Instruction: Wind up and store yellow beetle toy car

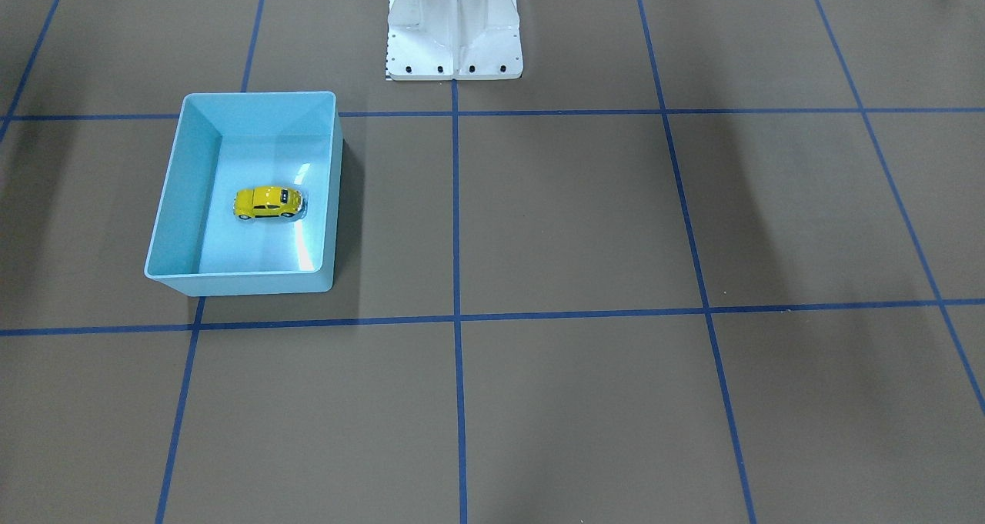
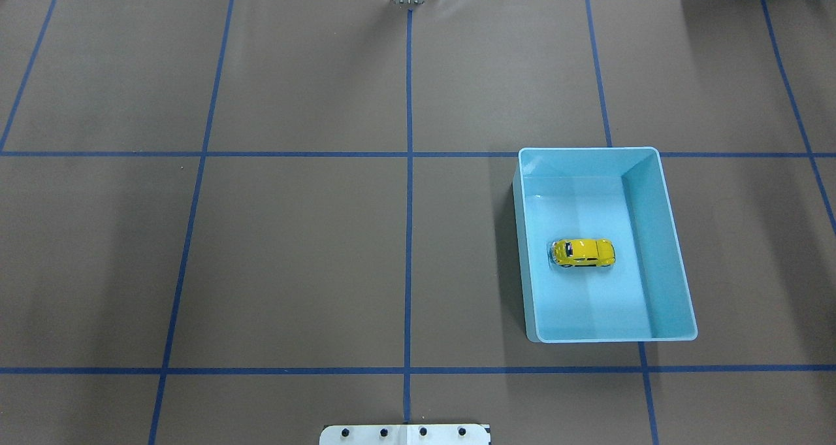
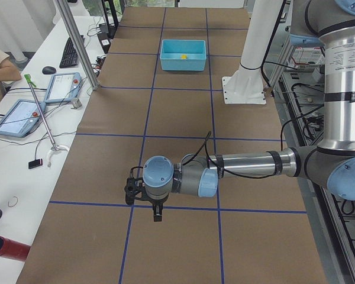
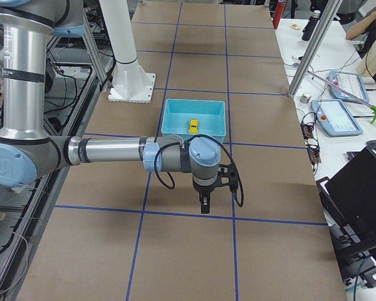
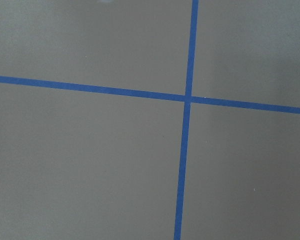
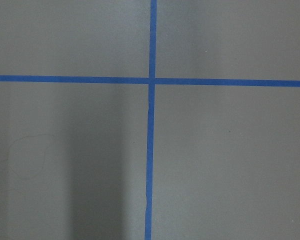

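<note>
Left gripper [image 3: 148, 198], black and two-fingered, hangs pointing down over the brown paper-covered table [image 2: 294, 249], well apart from the light blue rectangular plastic bin [image 2: 656, 249], far off on the robot's left of it. Only a side view shows it, so I cannot tell whether its fingers are spread or pressed together. Its arm stands with the upper link upright and the silver forearm reaching level out over the table. The wrist is bent so that its camera looks straight down on a crossing of blue tape lines [image 5: 188, 97].

Further right, the tiny bright yellow beetle toy car [image 2: 582, 253] sits on its wheels near the middle of the bin's floor, touching no wall. It most likely lies there because the bin is its storage place; whether its spring is wound I cannot judge.

Beyond the bin, on the robot's right of it, the right gripper [image 4: 204, 204] hangs in a mirrored pose: forearm level, fingers downward, near the bin but clear of it. Whether those fingers are spread or pressed together I cannot tell either. Both arms seem held wide so that the bin stays unobstructed
</note>
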You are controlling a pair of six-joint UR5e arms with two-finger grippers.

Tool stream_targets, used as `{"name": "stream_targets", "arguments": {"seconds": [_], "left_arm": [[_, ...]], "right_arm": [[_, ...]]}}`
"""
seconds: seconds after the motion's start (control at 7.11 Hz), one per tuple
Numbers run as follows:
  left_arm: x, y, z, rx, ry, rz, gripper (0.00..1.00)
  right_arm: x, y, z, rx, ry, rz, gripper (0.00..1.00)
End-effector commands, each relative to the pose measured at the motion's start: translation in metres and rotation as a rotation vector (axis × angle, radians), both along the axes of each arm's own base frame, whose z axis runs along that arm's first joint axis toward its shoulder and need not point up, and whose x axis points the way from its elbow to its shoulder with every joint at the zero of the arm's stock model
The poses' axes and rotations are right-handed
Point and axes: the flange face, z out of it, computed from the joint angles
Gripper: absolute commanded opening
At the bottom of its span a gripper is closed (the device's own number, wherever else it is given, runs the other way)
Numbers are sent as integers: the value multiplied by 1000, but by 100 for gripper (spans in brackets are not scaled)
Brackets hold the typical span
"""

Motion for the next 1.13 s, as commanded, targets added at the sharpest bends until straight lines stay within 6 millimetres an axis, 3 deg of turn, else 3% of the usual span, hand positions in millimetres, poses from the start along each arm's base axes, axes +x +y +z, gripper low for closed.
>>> {"name": "stream_targets", "arguments": {"seconds": [0.0, 0.99], "left_arm": [[-2, 2, 2, -8, -11, -5, 100], [-3, 7, 6, -10, -16, -4, 100]], "right_arm": [[-11, -1, -4, 24, -6, -28, 100], [-12, 3, 0, 14, -8, -31, 100]]}}
